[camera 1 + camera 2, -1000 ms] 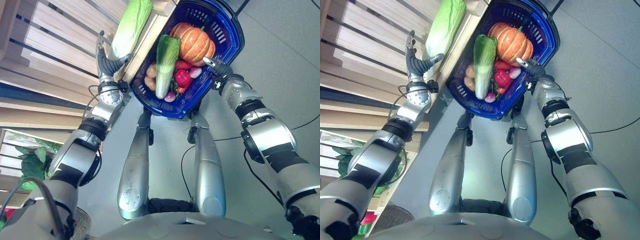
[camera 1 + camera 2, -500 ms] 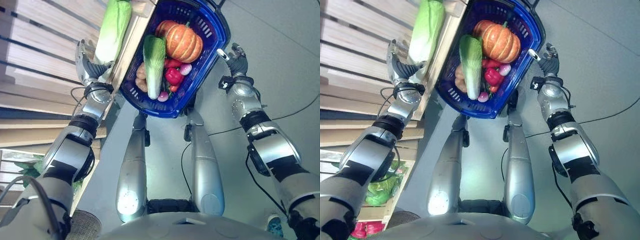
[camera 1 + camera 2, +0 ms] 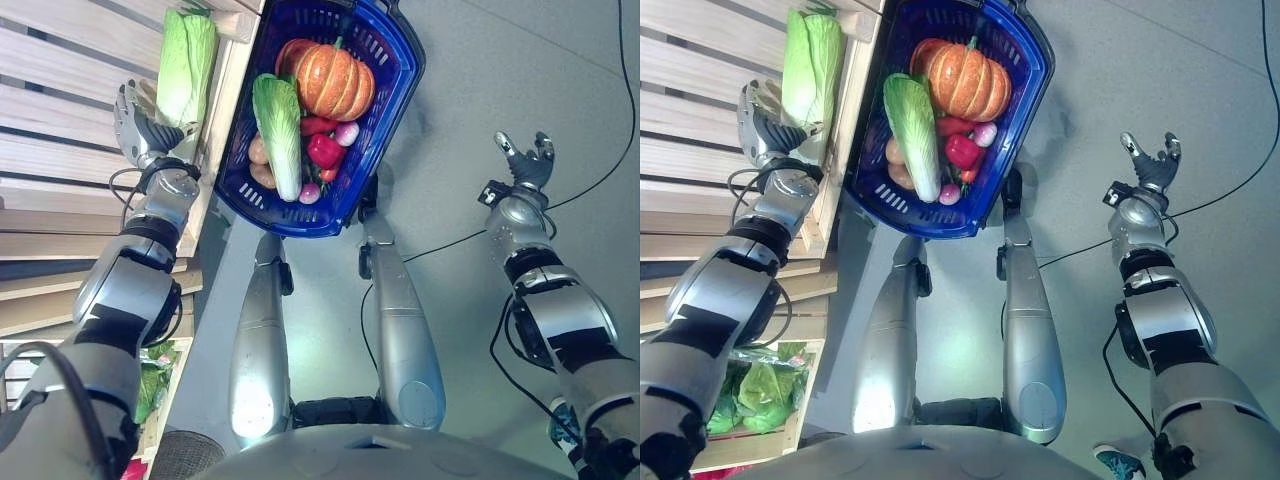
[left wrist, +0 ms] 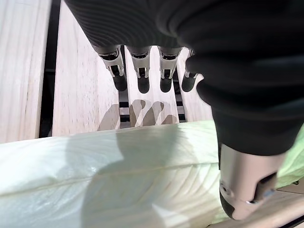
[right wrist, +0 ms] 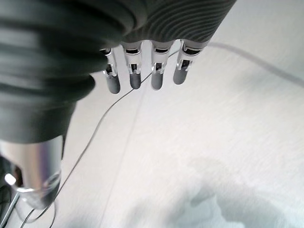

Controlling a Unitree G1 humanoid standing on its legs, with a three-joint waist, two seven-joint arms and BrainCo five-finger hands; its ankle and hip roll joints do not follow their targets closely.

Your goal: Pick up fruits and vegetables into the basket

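Pale slatted wooden shelf [image 3: 60, 110] on the left, grey floor [image 3: 480, 90] on the right. Straight, ungripping fingers [image 4: 142, 80] of the left hand [image 3: 135, 125] stretched over the loose cabbage [image 3: 185, 55] at the shelf's outer edge, thumb on its near side; just past that edge the blue basket [image 3: 405, 75], already crowded with a pumpkin [image 3: 330, 80] and other produce, no hand on it, and the right hand [image 3: 525, 160] spread open over the floor, well apart. Risky from here: a shallow close could squirt the long, smooth cabbage off the edge past the basket, or drop it onto the heaped load to roll out.

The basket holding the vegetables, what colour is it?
Blue; the basket shows best in the left eye view.
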